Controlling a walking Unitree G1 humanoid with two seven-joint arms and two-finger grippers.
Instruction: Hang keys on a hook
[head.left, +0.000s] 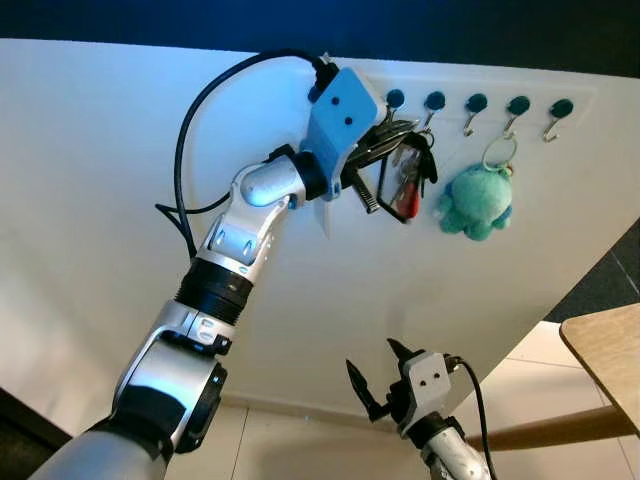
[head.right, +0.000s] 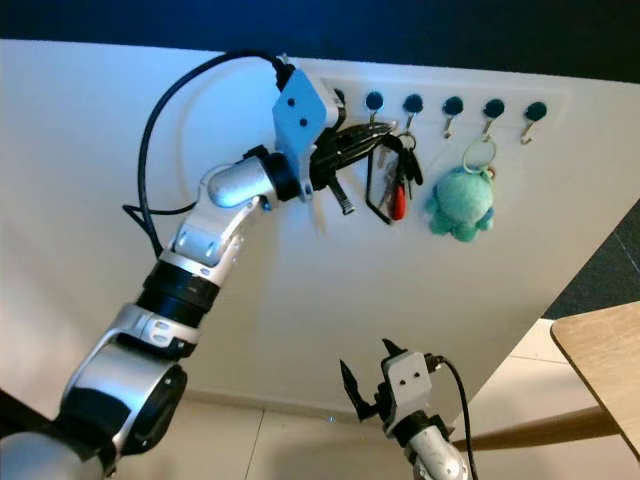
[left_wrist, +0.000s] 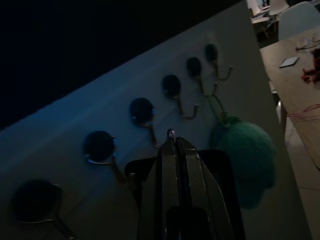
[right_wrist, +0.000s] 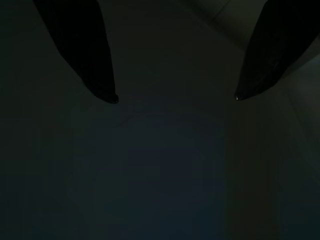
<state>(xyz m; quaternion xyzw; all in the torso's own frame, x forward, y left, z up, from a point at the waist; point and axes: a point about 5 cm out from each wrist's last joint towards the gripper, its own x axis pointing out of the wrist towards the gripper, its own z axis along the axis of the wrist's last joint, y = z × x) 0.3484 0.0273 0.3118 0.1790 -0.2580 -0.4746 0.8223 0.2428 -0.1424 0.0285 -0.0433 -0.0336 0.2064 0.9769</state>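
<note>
Pinching our left gripper shut on the keys, which dangled just below its jaws beside a hook, we judged them light, loose and swingy, best held at the ring, while our right gripper hung open, empty.

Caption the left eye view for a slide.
Left claw holds a key bunch at the wall hooks, beside a hanging teal plush octopus.

**Where things sit on our wall**

We see a row of hooks high on the wall. Our left gripper is raised at the row's left end, where the keys hang. A plush hangs to their right. Our right gripper is low, below them. A table stands at far right.
</note>
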